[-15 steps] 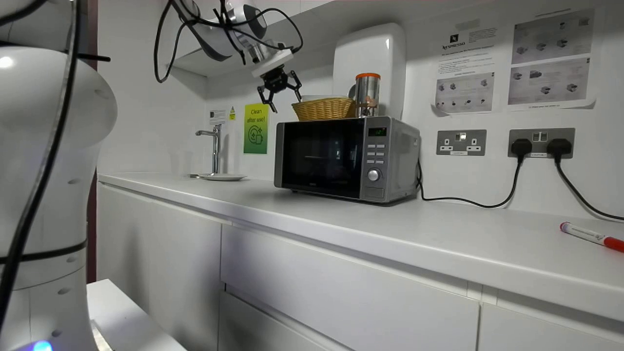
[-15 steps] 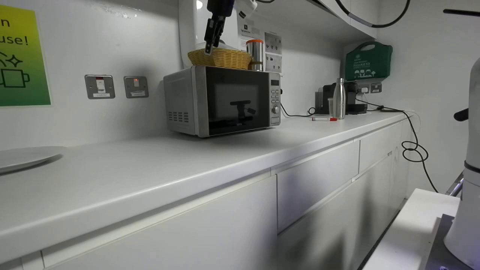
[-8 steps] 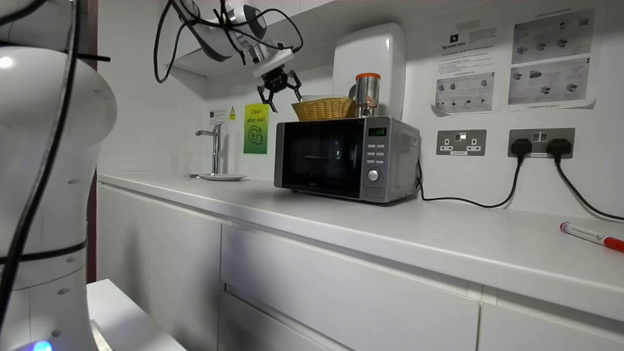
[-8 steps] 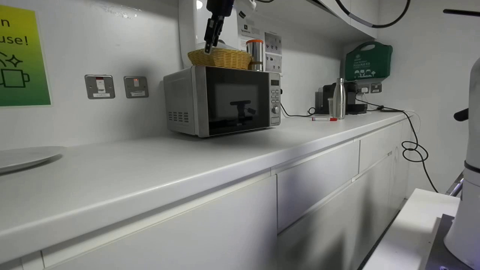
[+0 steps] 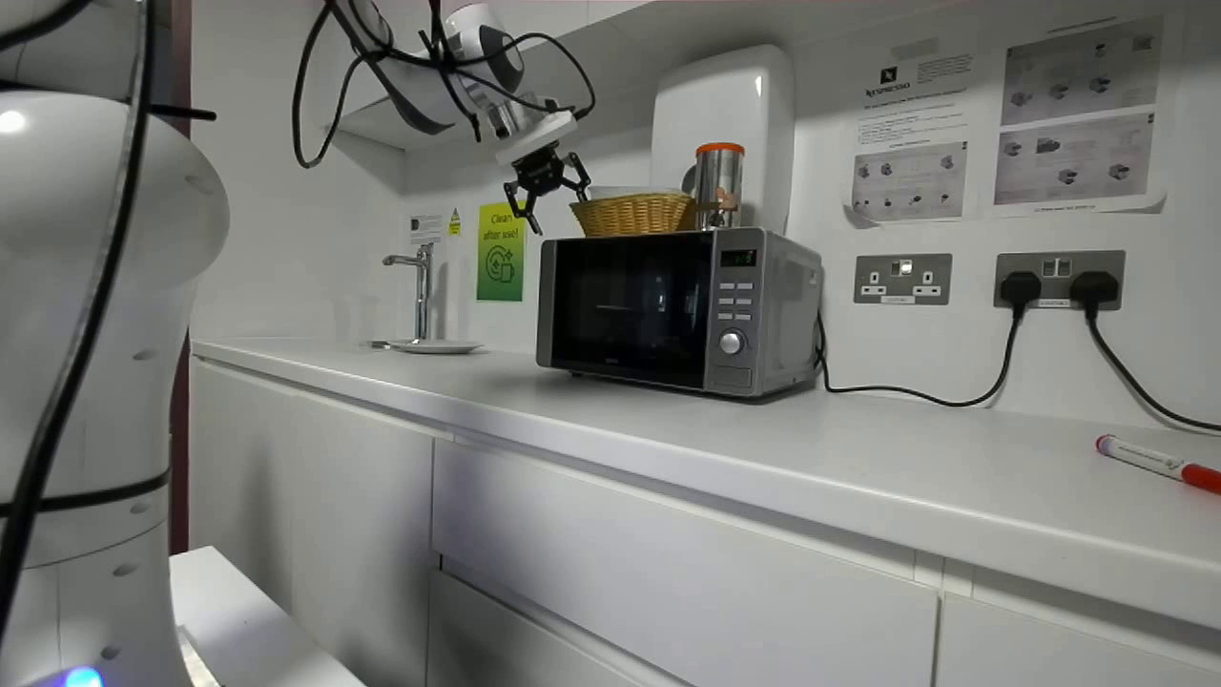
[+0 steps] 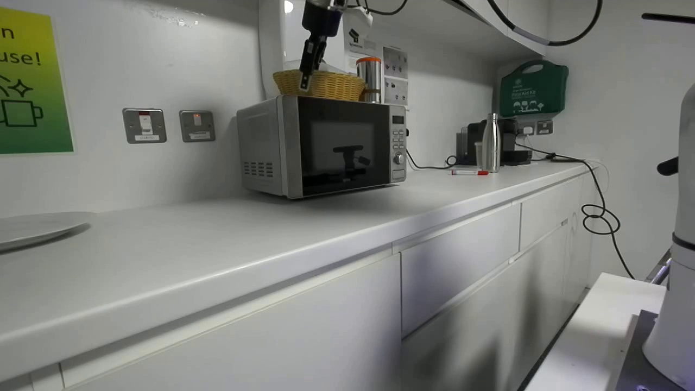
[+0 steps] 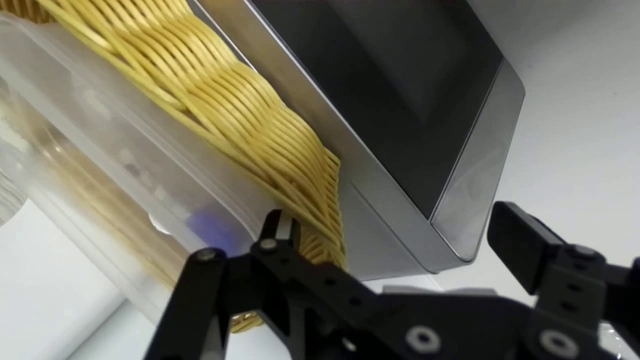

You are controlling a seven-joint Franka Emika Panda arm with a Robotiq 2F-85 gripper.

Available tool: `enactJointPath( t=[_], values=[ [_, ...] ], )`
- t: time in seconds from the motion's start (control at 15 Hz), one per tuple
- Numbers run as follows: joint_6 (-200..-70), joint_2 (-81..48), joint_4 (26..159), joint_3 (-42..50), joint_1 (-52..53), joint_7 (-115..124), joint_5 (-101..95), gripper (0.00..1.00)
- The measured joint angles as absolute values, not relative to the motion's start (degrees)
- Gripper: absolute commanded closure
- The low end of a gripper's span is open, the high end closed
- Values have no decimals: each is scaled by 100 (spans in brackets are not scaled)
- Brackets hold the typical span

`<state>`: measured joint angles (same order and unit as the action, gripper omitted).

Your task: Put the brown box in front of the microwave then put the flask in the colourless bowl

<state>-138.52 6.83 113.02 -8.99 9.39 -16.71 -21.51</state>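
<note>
While a tan-yellow wicker basket [image 5: 634,216] tops the boxy silver-grey microwave [image 5: 631,310], the black two-fingered gripper [image 5: 561,214] spreads wide at the basket's nine o'clock in an exterior view.

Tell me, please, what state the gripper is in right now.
Gripper: open, holding nothing; in the wrist view, part of the wicker basket shows between its jaws.

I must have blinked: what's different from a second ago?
The gripper has dipped a little lower at the wicker basket, its jaws standing open. Nothing has visibly been taken hold of or let go. The wicker basket, with the clear bowl in it, remains on top of the microwave.
</note>
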Motion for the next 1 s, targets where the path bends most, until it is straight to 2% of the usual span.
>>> enactJointPath(
  t=[0.13, 0.67, 0.73, 1.0],
  values=[
    [-13945, 686, 11364, -881, 937, -1677, -2148, 34],
    [-14034, 756, 11399, -818, 889, -1677, -2145, 95],
    [-14035, 772, 11399, -804, 889, -1677, -2145, 100],
    [-14040, 818, 11407, -779, 890, -1683, -2146, 97]
  ],
)
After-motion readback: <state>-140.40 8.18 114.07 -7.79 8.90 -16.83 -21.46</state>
